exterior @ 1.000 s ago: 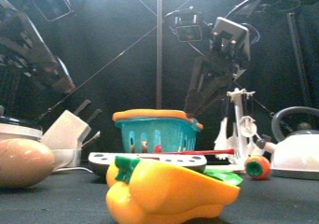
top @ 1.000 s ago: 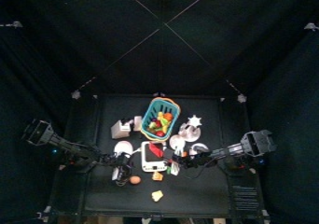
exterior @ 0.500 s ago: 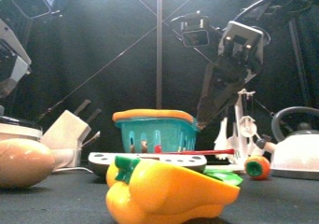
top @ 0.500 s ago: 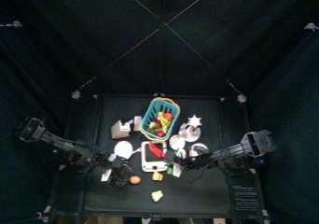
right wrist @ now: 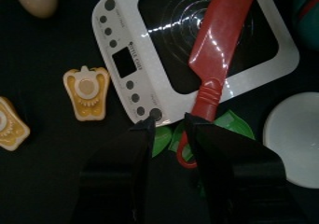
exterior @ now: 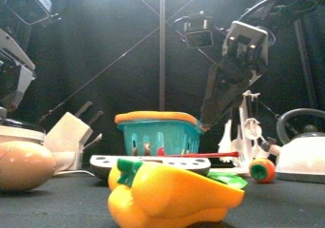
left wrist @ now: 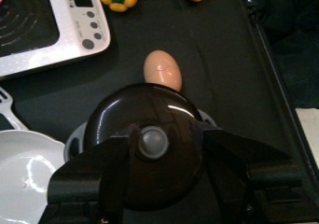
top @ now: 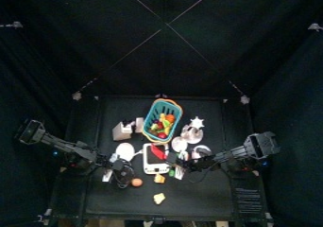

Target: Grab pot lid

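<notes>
Pot lid: black, knob up, lying between and just ahead of the left tool's jaws.
Left tool: jaws wide apart, gripping nothing.
Egg: just beyond lid.

Black curtains close in on three sides — dark folds hang behind and beside the small black desk. Thin pale lines cross overhead and meet at the centre. Behind the desk, a soft glow lights the back curtain.

Dim pen, overhead glare, blurred foreground.
</notes>
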Robot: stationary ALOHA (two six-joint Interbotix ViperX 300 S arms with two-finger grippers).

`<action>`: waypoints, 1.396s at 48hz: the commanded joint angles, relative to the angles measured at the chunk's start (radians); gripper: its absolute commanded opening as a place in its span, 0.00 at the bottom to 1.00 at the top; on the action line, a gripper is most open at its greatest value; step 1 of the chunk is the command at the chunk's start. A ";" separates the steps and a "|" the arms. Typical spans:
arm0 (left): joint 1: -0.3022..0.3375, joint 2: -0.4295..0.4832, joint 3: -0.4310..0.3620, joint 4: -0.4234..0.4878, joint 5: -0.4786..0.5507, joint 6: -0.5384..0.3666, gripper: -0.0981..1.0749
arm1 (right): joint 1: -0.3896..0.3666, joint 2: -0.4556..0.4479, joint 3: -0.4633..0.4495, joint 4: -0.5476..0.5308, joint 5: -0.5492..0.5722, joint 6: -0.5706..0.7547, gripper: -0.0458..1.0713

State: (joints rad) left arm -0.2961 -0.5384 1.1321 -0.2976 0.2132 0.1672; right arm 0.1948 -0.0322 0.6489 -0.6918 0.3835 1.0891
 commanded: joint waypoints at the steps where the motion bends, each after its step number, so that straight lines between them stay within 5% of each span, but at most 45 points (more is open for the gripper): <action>1: 0.008 0.003 -0.005 0.005 -0.021 0.002 0.82 | -0.002 -0.015 -0.020 0.000 -0.005 0.002 0.68; 25: 0.008 0.038 0.040 0.000 -0.100 0.002 0.80 | -0.008 -0.002 -0.023 0.000 -0.005 -0.002 0.68; 46: 0.020 0.038 0.041 0.003 -0.114 0.003 0.60 | -0.009 -0.002 -0.023 -0.002 -0.005 -0.002 0.68; 67: 0.026 -0.005 -0.002 0.008 -0.072 0.006 0.59 | -0.006 0.000 -0.023 0.000 -0.003 -0.005 0.68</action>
State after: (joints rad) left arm -0.2730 -0.5262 1.1628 -0.2930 0.1350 0.1718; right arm 0.1887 -0.0184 0.6473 -0.6918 0.3835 1.0876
